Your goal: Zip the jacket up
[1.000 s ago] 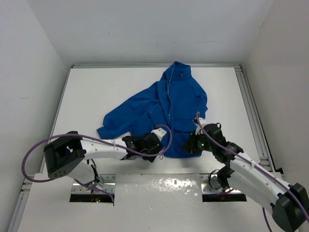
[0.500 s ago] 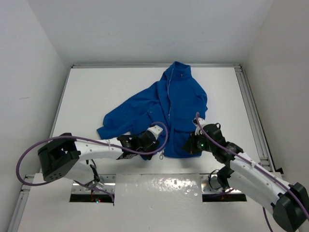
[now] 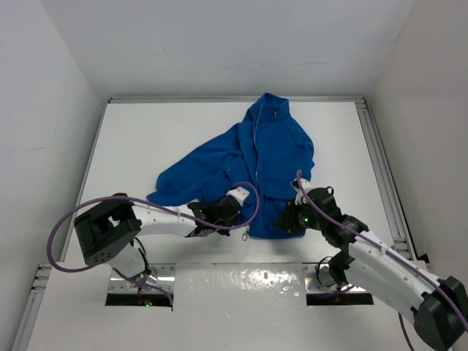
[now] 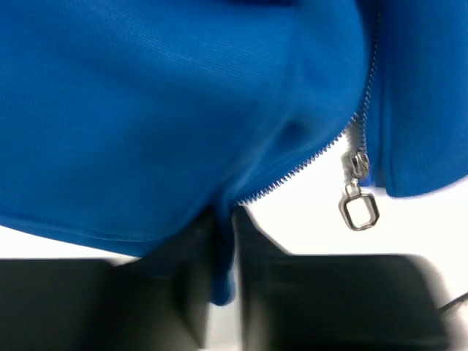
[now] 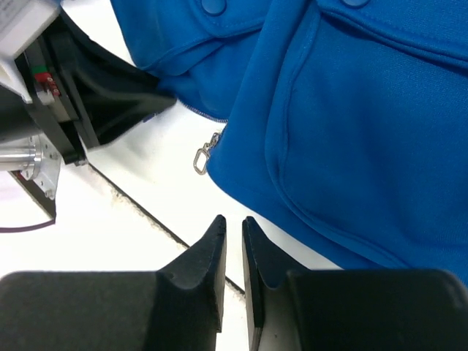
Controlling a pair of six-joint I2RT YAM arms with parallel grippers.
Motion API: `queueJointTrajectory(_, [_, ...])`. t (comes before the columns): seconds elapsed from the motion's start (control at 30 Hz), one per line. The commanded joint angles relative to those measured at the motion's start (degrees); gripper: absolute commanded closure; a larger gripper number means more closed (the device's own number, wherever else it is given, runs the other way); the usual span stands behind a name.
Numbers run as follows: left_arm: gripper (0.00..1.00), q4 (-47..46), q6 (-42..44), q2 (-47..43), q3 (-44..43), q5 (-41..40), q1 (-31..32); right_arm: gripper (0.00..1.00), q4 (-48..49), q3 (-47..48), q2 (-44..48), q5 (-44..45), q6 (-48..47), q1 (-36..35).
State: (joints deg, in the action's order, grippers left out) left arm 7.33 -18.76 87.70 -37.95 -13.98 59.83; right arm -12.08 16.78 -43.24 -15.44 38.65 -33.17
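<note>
The blue jacket (image 3: 272,150) lies flat on the white table, collar toward the back, one sleeve spread out to the left. Its silver zipper runs down the front, and the slider with its square pull (image 4: 359,209) sits at the bottom hem. My left gripper (image 3: 219,214) is shut on the hem fabric (image 4: 223,281) just left of the zipper's lower end. My right gripper (image 3: 287,219) hovers at the hem's right part, its jaws a narrow gap apart with nothing between them (image 5: 232,223). The pull (image 5: 202,158) lies ahead and left of them.
White walls close in the table on three sides. A metal rail (image 3: 382,164) runs along the right edge. A shiny plate (image 3: 241,281) lies between the arm bases. The left arm's wrist body (image 5: 69,95) fills the upper left of the right wrist view.
My left gripper has closed on the jacket's bottom hem beside the zipper. The right gripper's jaws have parted slightly and the arm has stayed in place.
</note>
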Motion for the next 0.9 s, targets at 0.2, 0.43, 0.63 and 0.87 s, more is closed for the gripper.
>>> queueJointTrajectory(0.2, [1.00,-14.9,-11.3,-2.6,4.0,8.3,-3.2,0.96,3.3,1.9,-0.3,0.0,1.9,-0.7])
queueJointTrajectory(0.43, [1.00,-35.1,-33.3,-9.3,12.4,1.3,-5.3,1.00,14.4,3.6,-5.1,-0.2,11.3,-2.9])
queueJointTrajectory(0.63, [1.00,-54.8,-49.3,-7.2,18.9,-2.6,-5.8,0.79,20.0,2.9,-7.9,1.7,14.6,-6.0])
queueJointTrajectory(0.87, [1.00,-69.3,-53.5,-7.4,24.4,1.9,-5.9,0.70,31.0,-3.9,-5.1,0.9,23.1,-6.1])
